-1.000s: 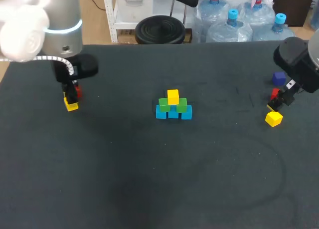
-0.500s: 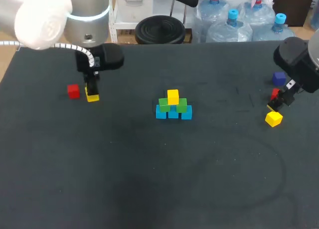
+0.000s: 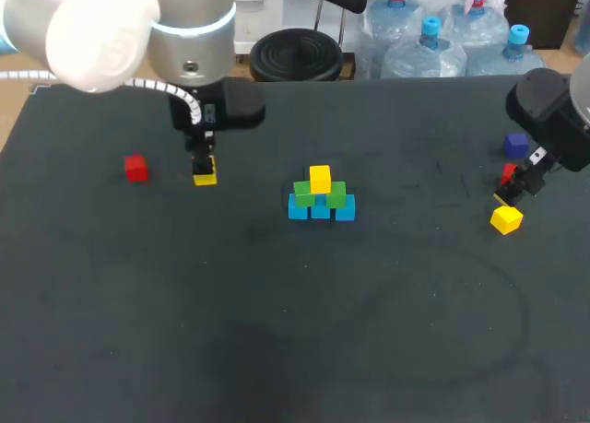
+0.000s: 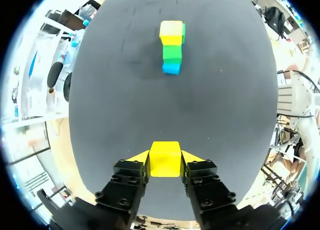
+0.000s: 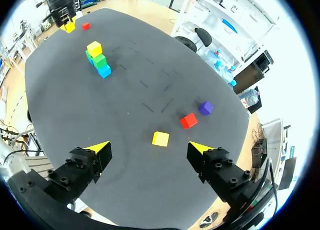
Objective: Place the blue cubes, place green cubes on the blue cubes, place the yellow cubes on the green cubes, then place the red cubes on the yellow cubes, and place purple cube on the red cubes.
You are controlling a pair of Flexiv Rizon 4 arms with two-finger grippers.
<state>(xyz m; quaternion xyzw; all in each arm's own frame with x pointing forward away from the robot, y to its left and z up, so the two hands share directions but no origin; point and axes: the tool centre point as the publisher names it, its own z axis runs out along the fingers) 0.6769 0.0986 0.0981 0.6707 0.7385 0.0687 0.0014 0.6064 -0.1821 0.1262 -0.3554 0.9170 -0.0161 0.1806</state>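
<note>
My left gripper [image 3: 204,168] is shut on a yellow cube [image 3: 205,175] [image 4: 165,159], held well above the table left of the stack. The stack [image 3: 321,195] has three blue cubes [image 3: 321,209] in a row, two green cubes [image 3: 304,193] on them and one yellow cube [image 3: 320,178] on top. In the left wrist view the stack [image 4: 171,47] stands well ahead of the fingers. A red cube [image 3: 136,169] lies left of the left gripper. My right gripper [image 5: 150,148] [image 3: 518,189] hangs open over a yellow cube [image 5: 160,139] [image 3: 505,219], a red cube [image 5: 188,121] and a purple cube [image 5: 205,107].
The dark table [image 3: 295,331] has wide bare room in front of the stack and between the stack and both cube groups. The purple cube [image 3: 515,145] and red cube [image 3: 507,173] lie near the right edge.
My left arm has carried the yellow cube to the right, towards the stack, uncovering the red cube behind it. The right arm has kept still.
</note>
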